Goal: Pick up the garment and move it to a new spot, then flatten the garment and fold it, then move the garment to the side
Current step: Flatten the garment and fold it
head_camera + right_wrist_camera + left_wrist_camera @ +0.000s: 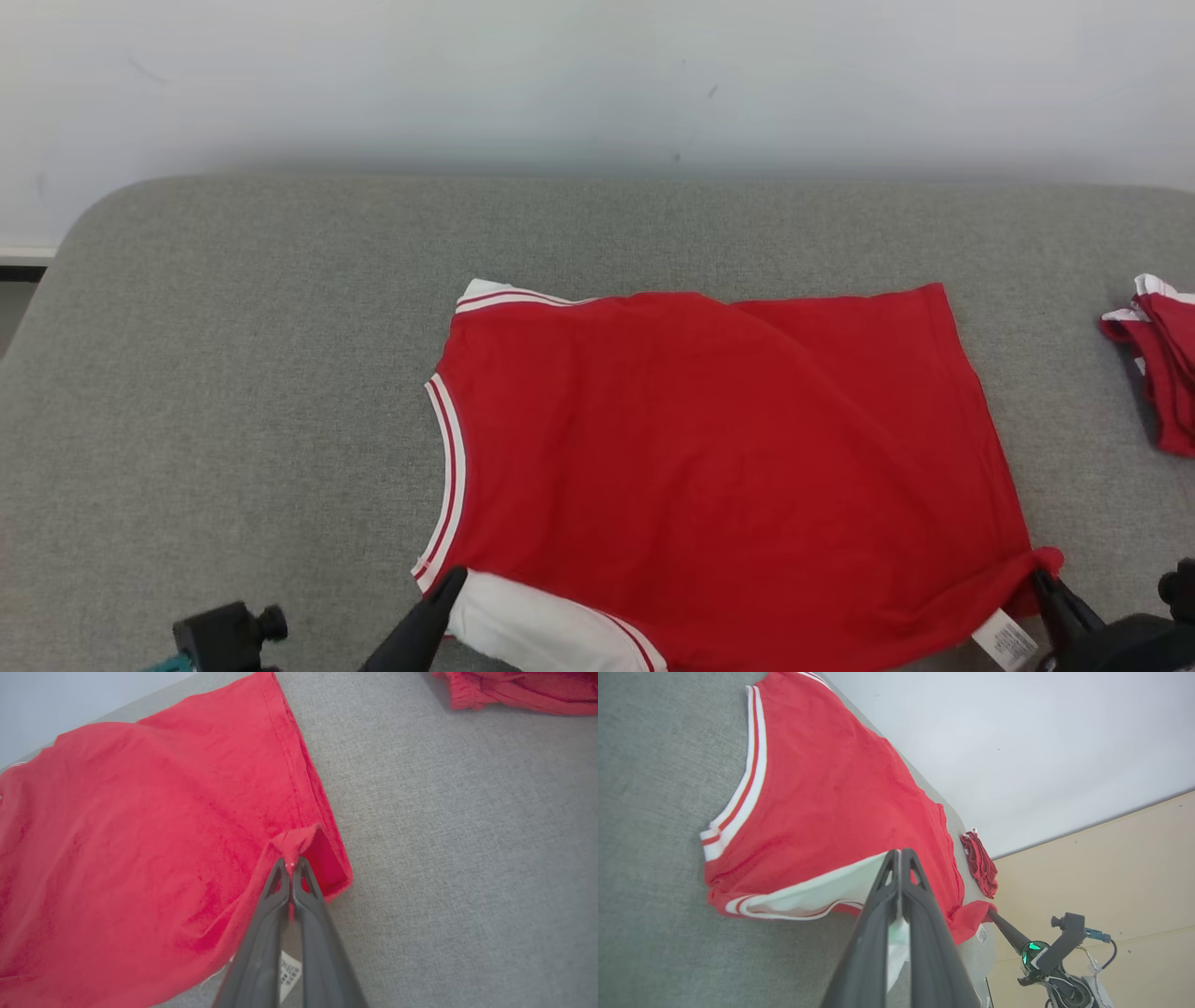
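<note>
The red shirt (728,448) lies spread on the gray cushion (233,373). In the head view its long side runs from 9 o'clock to 3 o'clock. The left gripper (450,581) is pinched tight on the white sleeve (532,625) at the near corner, about 7 o'clock. The right gripper (1044,581) is pinched tight on the red corner at about 5 o'clock. All the cloth lies toward 12 o'clock from both grippers, so I think the fold should go that way.

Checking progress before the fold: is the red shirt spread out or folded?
Spread out, not folded: the red shirt lies open across the grey cushion, neckline and hem at opposite ends, with a diagonal crease.
</note>
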Robot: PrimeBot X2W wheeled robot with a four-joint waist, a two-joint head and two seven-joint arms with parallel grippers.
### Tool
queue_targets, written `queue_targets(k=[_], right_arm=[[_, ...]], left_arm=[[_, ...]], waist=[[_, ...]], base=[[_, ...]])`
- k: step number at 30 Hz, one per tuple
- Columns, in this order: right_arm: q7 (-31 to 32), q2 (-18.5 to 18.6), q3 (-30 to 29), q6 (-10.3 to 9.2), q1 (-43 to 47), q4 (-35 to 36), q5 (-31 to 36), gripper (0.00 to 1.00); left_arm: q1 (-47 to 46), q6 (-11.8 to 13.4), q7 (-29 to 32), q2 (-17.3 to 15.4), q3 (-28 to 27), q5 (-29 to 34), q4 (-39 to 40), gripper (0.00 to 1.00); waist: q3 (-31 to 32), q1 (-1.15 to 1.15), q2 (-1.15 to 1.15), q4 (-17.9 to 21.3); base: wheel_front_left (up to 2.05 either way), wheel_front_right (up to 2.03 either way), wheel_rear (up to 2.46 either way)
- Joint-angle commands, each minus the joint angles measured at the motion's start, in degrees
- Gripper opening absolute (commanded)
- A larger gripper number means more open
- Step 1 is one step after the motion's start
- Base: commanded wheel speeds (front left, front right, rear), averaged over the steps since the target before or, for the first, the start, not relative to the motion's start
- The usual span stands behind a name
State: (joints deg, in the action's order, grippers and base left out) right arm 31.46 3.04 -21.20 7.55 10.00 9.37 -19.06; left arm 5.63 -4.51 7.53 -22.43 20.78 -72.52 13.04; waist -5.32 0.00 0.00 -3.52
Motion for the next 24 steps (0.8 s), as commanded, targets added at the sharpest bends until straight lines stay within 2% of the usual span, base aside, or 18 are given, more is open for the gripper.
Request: queue_targets(k=[1,11,20,24], right_arm=[[-1.1,0.1,0.7,-0.12,-1.7,-0.1,-0.6,0.00],[-7.1,1.4,2.0,-0.12,-8.4,-4.2,-3.3,0.00],[-11.9,1.0,-0.4,-0.12,-13.0,-7.6,-0.7,0.00],[-12.8,0.8,0.8,-0.12,-15.3,-8.8,0.0,0.00]], left_arm=[[-2.8,-0.5,-0.7,1.0,0.6,1.9,-1.3,0.00],[-18.2,-1.2,-6.8,7.2,2.1,10.1,-13.4,0.00],[-26.0,1.3,-11.1,8.8,2.8,17.4,-20.0,0.00],[-28.3,1.0,-12.1,9.7,3.1,18.3,-21.4,0.00]], waist=[[-1.1,0.00,0.00,0.1],[-4.7,0.00,0.00,0.4],[-8.4,0.00,0.00,0.2],[-9.9,0.00,0.00,0.1]], base=[[0.00,0.00,0.00],[0.00,0.00,0.00],[0.00,0.00,0.00],[0.00,0.00,0.00]])
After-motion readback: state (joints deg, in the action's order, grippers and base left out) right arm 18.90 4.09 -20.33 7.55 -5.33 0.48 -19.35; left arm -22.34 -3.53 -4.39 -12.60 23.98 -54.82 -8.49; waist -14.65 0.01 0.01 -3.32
